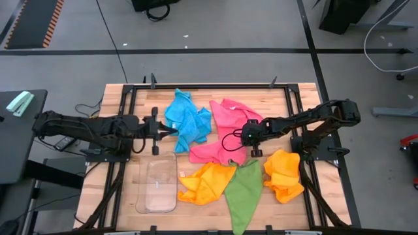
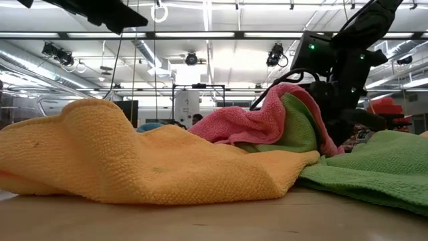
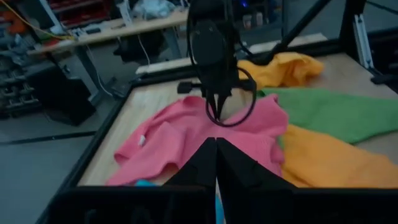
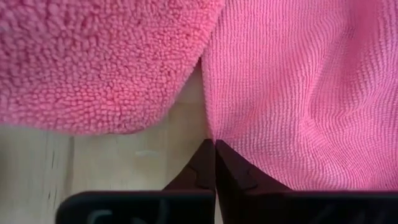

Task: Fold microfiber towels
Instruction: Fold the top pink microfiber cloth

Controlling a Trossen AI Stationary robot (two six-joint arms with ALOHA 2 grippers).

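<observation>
While the right arm reaches in low and the left one high over the pale wooden table [image 1: 124,189], the towels lie in a loose heap across it: a sky-blue towel [image 1: 187,121] beside a pink towel [image 1: 225,130], with two orange towels [image 1: 206,183] [image 1: 284,175] and a green towel [image 1: 245,192] nearer the front. A clear plastic tray [image 1: 157,186] sits by the left arm. The right pincer [image 4: 214,152] is pressed together at the pink towel's edge — whether it pinches fabric, I cannot tell. The left pincer [image 3: 216,149] hangs closed beside the blue towel. Grey floor surrounds the table — ceiling lights and workbenches beyond.
</observation>
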